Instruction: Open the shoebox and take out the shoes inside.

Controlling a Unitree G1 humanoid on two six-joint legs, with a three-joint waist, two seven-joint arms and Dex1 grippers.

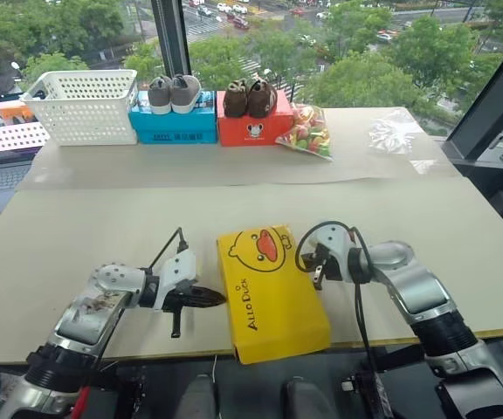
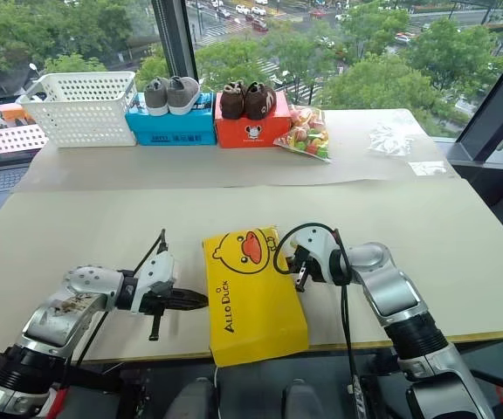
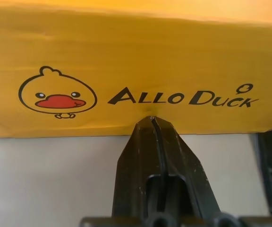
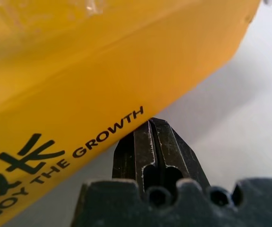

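At the near edge of the pale worktop (image 1: 77, 253), between my two arms, lies the flat yellow cardboard shoebox (image 1: 271, 292), lid on and closed, one corner just over the worktop's edge. Lid shows a cartoon duck face with a red bill and the lettering "ALLO DUCK" along the long side facing my left arm. In the right wrist view the other long side reads "JOY THE GROWTH", beside some bold black characters I cannot make out. What is in the box I cannot tell.

My left pincer (image 1: 217, 298): fingers pressed together, holding nothing, tips pointing at the shoebox's left side, at or just short of touching it. My right pincer (image 1: 320, 278): fingers also pressed together, empty, tips close by the shoebox's right side, near the duck-face end.

Far edge of the worktop, a row from left to right: a white plastic lattice basket (image 1: 83, 106), contents not visible; a blue cardboard box (image 1: 175, 126) with a grey pair of shoes (image 1: 173, 92) on top, its label too small to read; an orange-red cardboard box (image 1: 253, 129) with a small cartoon face, carrying a brown pair of shoes (image 1: 250, 98); a clear bag of coloured sweets (image 1: 306, 131). Further right, a crumpled clear plastic wrapper (image 1: 393, 133).
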